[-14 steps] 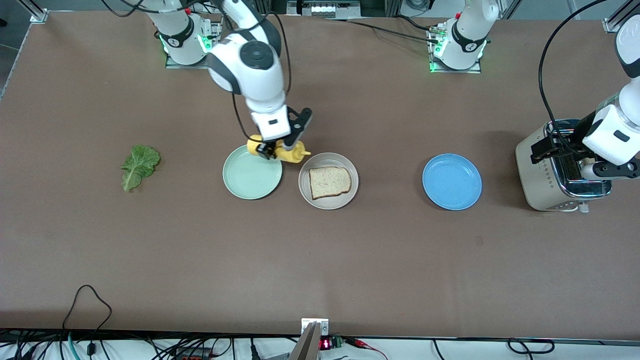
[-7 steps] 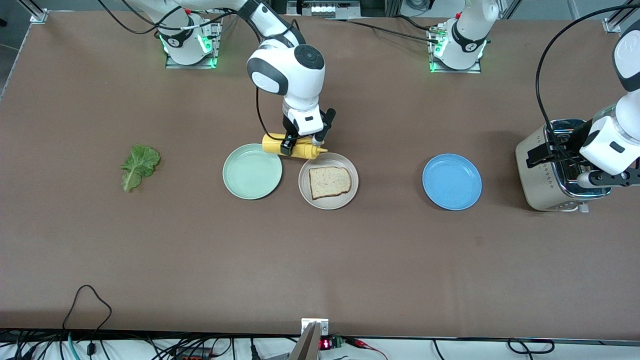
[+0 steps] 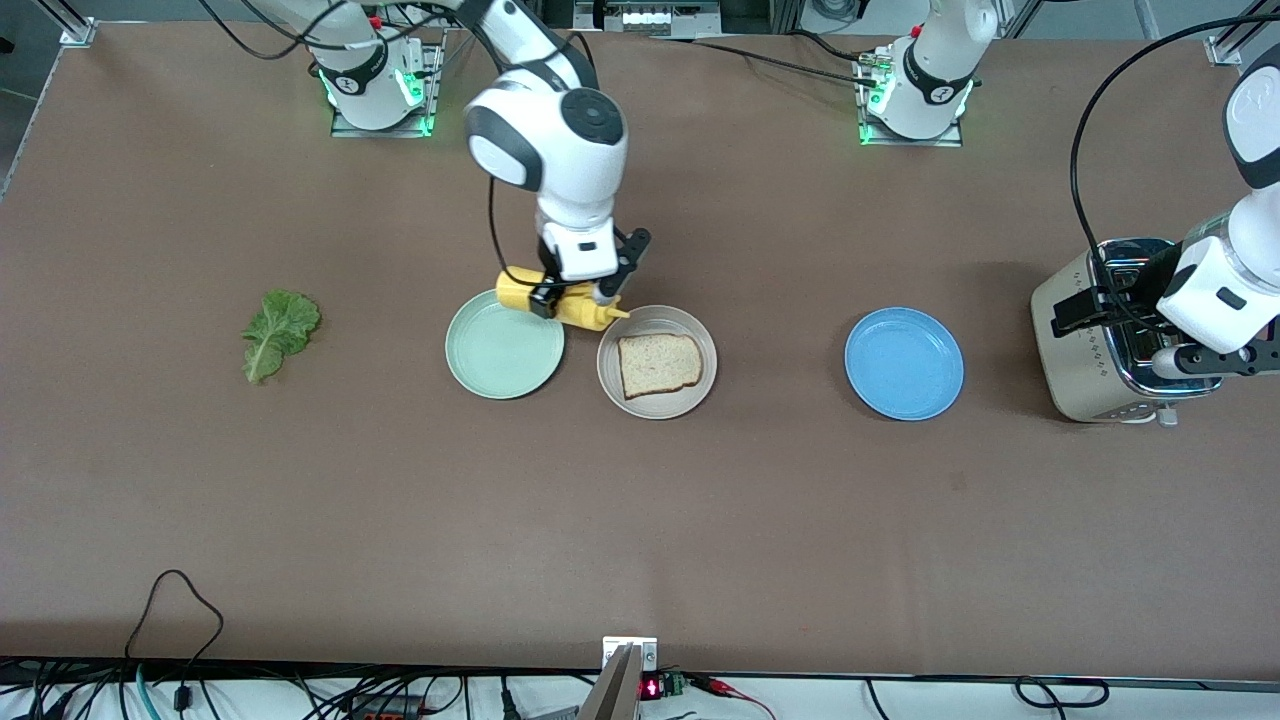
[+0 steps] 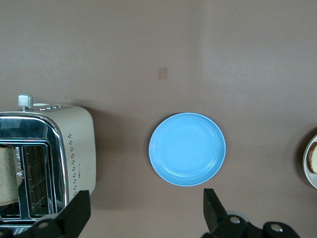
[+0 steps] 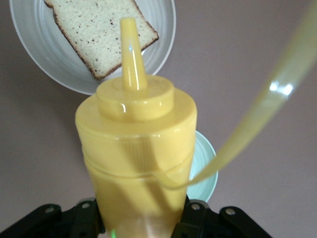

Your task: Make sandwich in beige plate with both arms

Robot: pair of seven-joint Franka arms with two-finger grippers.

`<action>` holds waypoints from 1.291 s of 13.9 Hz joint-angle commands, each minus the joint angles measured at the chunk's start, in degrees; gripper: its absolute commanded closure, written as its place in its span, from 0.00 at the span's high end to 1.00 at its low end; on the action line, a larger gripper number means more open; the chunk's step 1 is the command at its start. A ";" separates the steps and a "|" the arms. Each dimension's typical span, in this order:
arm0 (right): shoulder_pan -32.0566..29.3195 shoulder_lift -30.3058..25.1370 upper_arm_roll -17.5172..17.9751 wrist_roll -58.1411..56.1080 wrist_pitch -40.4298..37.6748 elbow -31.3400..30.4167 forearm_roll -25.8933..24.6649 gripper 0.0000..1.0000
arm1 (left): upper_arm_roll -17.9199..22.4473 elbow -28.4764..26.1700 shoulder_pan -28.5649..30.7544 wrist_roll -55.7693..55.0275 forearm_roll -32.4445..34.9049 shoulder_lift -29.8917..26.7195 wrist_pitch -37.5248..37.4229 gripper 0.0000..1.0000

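One bread slice [image 3: 657, 364] lies on the beige plate [image 3: 608, 375] mid-table. The lettuce leaf [image 3: 278, 331] rests flat on the table toward the right arm's end. My right gripper [image 3: 570, 297] is shut on a yellow squeeze bottle [image 3: 578, 308], tipped sideways over the gap between the mint-green plate [image 3: 500, 355] and the beige plate, nozzle at the beige rim. In the right wrist view the bottle [image 5: 136, 144] points at the bread [image 5: 99, 29]. My left gripper [image 3: 1120, 330] hangs open over the toaster [image 3: 1090, 375], holding nothing [image 4: 144, 203].
A blue plate [image 3: 903, 363] sits bare between the beige plate and the toaster. In the left wrist view a pale slice [image 4: 7, 173] stands in a slot of the toaster [image 4: 74, 148]. Cables run along the table edge nearest the front camera.
My right arm swung the bottle toward the beige plate, then drew it back a little toward the green plate. The left arm has barely shifted over the toaster.
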 commanded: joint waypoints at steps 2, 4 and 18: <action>-11.11 -9.97 0.58 -19.65 -0.82 -4.78 13.11 0.00 | -0.66 -0.14 -0.23 1.85 -0.40 -1.21 -1.15 1.00; -18.83 -14.19 0.67 -34.83 -0.82 -7.85 23.20 0.00 | -0.49 -0.23 0.29 1.85 -0.40 -1.21 -1.59 1.00; -50.41 -10.53 0.67 -121.43 -0.99 -29.57 78.78 0.00 | 0.13 5.66 0.47 2.55 -0.23 -1.91 -7.83 1.00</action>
